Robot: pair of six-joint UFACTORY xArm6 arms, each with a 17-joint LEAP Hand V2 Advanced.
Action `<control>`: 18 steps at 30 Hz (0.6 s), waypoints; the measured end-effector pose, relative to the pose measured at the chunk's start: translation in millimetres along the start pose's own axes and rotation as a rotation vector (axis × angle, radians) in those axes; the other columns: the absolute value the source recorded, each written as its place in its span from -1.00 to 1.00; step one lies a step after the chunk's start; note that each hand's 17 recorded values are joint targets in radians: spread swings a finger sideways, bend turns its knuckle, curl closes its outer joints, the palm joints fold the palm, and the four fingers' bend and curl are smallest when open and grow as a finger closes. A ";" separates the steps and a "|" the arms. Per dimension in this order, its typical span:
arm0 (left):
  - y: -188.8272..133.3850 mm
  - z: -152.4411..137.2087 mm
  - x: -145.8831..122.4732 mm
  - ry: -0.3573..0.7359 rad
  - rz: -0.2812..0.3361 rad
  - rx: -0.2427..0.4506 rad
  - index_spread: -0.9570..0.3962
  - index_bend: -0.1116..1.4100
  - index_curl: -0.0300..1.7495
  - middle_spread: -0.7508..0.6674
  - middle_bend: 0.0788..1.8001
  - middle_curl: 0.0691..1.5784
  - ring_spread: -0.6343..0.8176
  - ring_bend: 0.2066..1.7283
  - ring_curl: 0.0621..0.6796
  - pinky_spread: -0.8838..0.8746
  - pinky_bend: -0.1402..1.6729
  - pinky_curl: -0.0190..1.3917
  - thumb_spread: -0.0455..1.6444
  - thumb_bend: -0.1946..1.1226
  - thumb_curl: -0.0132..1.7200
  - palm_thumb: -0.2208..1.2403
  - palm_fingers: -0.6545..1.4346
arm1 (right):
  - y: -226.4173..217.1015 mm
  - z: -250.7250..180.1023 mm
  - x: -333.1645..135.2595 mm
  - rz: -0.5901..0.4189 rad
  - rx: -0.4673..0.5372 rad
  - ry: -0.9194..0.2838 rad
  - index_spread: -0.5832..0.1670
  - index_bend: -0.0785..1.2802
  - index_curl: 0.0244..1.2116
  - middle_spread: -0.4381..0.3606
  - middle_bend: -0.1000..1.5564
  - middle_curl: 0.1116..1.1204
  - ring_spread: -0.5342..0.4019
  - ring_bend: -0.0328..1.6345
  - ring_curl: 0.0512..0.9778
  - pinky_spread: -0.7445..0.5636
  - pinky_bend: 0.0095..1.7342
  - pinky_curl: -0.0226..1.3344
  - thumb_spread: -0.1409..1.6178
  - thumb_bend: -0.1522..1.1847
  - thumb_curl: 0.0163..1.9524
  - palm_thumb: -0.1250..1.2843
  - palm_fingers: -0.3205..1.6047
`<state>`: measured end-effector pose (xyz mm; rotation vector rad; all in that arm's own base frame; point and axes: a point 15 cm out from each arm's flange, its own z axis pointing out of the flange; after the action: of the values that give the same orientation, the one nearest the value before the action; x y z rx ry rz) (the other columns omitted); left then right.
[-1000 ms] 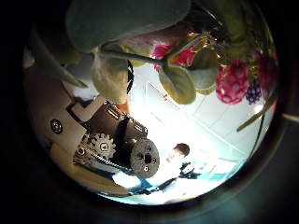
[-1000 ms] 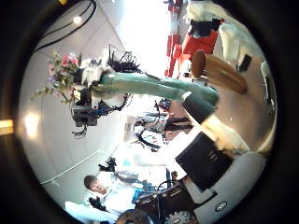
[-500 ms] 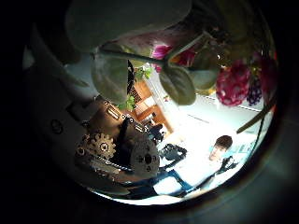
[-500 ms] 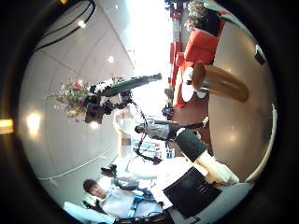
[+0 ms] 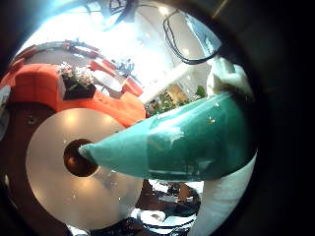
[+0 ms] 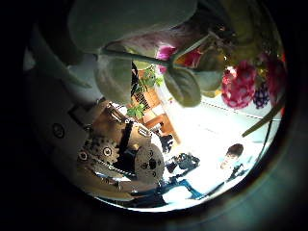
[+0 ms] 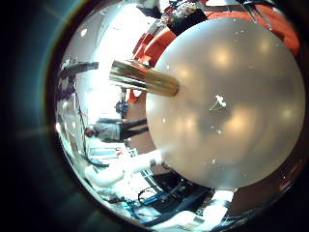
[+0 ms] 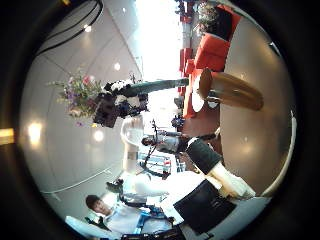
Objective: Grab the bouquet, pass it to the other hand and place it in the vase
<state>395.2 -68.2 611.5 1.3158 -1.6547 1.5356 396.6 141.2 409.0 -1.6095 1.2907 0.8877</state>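
Left hand (image 8: 118,108), seen from the right palm: its fingers are closed round the teal paper cone of the bouquet of pink flowers and grey-green leaves (image 8: 82,92). The blooms project beyond the fingers on one side and the narrow end of the cone on the other. The bouquet is held in the air, clear of the round pale tabletop (image 8: 255,140). The left palm views show leaves and blooms close against the palm, with the cone tip directed towards the tall brown cylindrical vase (image 8: 232,90). The vase stands upright on the tabletop, well apart from the fingers. Right hand (image 8: 215,170): nothing lies against the visible fingers; their spread cannot be told.
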 end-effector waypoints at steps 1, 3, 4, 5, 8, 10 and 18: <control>0.5 0.8 -2.6 -0.001 -0.004 -0.002 -0.67 -0.02 0.43 -0.67 0.24 0.22 -0.66 0.72 0.57 -0.64 0.53 0.15 0.31 -0.52 0.07 0.74 0.66 | -0.5 -0.6 0.5 0.000 0.003 0.001 -0.36 -0.67 -0.54 0.32 -0.65 -0.53 0.54 -0.42 -0.54 0.78 -0.46 -0.33 0.32 -0.81 -0.47 0.20 -0.67; 0.6 1.4 -7.0 0.004 -0.012 -0.002 -0.68 -0.03 0.45 -0.67 0.24 0.22 -0.66 0.72 0.57 -0.64 0.52 0.16 0.31 -0.52 0.08 0.74 0.66 | -0.5 -0.9 1.8 0.002 0.004 0.001 -0.36 -0.67 -0.55 0.32 -0.65 -0.54 0.54 -0.43 -0.55 0.78 -0.45 -0.35 0.32 -0.81 -0.47 0.19 -0.67; 0.7 1.6 -10.0 0.006 -0.017 -0.003 -0.68 -0.04 0.46 -0.67 0.24 0.22 -0.66 0.72 0.57 -0.64 0.52 0.16 0.31 -0.52 0.08 0.75 0.66 | -1.2 -1.0 2.1 0.001 0.005 0.001 -0.36 -0.67 -0.56 0.32 -0.65 -0.54 0.54 -0.43 -0.55 0.78 -0.46 -0.35 0.32 -0.81 -0.48 0.19 -0.67; 0.7 1.9 -13.9 0.007 -0.025 -0.002 -0.68 -0.04 0.46 -0.68 0.24 0.22 -0.66 0.72 0.57 -0.65 0.52 0.16 0.31 -0.53 0.09 0.74 0.66 | -0.9 -0.8 2.6 0.002 0.004 0.001 -0.36 -0.67 -0.56 0.32 -0.65 -0.54 0.54 -0.43 -0.55 0.78 -0.45 -0.36 0.32 -0.81 -0.48 0.19 -0.67; 1.3 2.6 -25.1 0.009 -0.043 0.001 -0.69 -0.06 0.48 -0.68 0.23 0.22 -0.66 0.72 0.57 -0.65 0.52 0.17 0.32 -0.54 0.10 0.75 0.66 | -1.0 -0.6 3.2 0.002 0.004 0.001 -0.35 -0.66 -0.57 0.32 -0.65 -0.55 0.54 -0.43 -0.55 0.78 -0.45 -0.38 0.32 -0.81 -0.48 0.19 -0.67; 0.7 2.6 -31.5 0.008 -0.054 0.000 -0.70 -0.07 0.49 -0.68 0.23 0.22 -0.66 0.71 0.56 -0.65 0.51 0.17 0.32 -0.55 0.10 0.74 0.66 | -0.9 0.1 3.5 0.004 0.002 0.000 -0.34 -0.66 -0.57 0.32 -0.65 -0.55 0.54 -0.43 -0.55 0.78 -0.45 -0.38 0.31 -0.81 -0.49 0.20 -0.67; 1.3 5.4 -50.3 0.020 -0.092 -0.002 -0.71 -0.12 0.54 -0.68 0.22 0.23 -0.66 0.70 0.56 -0.65 0.50 0.18 0.32 -0.58 0.12 0.75 0.65 | -0.9 0.8 3.7 0.004 0.000 -0.001 -0.31 -0.64 -0.57 0.32 -0.65 -0.57 0.55 -0.45 -0.56 0.78 -0.46 -0.42 0.31 -0.81 -0.50 0.20 -0.64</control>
<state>414.9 -58.5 566.0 1.3521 -1.5610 1.4888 398.3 140.7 405.5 -1.6069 1.2934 0.8905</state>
